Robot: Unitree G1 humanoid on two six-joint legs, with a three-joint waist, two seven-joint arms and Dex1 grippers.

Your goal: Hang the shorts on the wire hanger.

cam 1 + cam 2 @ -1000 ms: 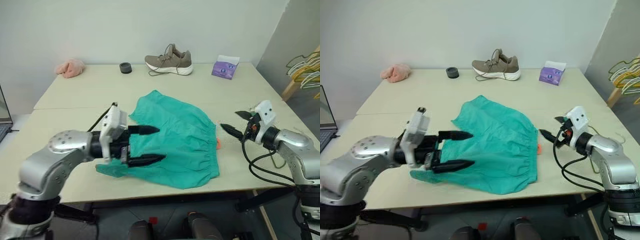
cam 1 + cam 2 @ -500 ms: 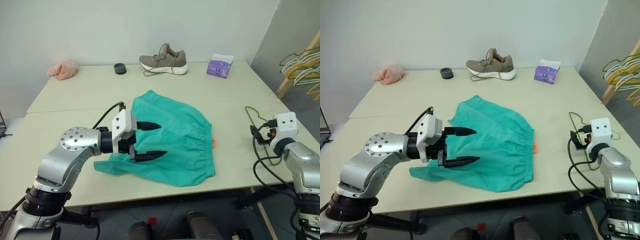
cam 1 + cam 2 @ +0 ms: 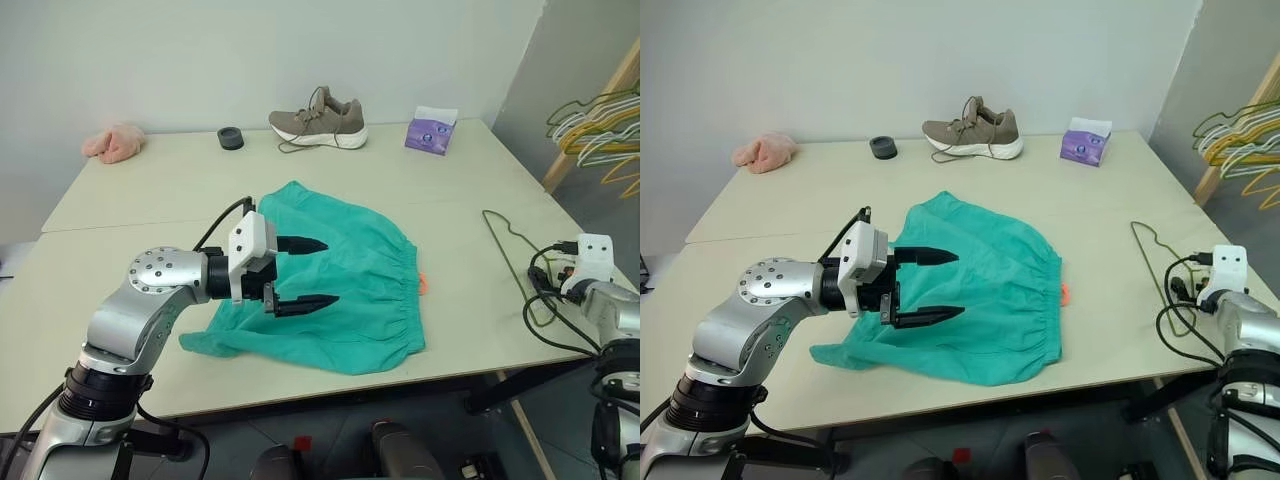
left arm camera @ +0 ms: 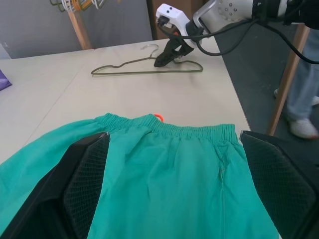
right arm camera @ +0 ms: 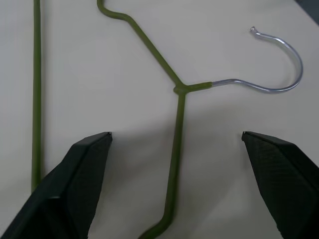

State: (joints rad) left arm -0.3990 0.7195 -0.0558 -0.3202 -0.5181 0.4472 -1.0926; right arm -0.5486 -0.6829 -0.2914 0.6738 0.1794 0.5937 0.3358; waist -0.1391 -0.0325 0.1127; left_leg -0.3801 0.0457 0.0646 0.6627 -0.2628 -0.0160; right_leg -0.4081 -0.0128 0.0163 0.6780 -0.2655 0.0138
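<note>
While the left gripper hovers wide open and empty over the shorts spread at the table's near middle, the right gripper spreads its fingers, grasping nothing, above the hanger lying flat by the right edge.

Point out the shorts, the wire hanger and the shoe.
shorts point(image 3: 350, 290), left eye view, middle of the fabric
wire hanger point(image 5: 177, 114), right wrist view, green wire below the neck
shoe point(image 3: 975, 135), right eye view, side
</note>
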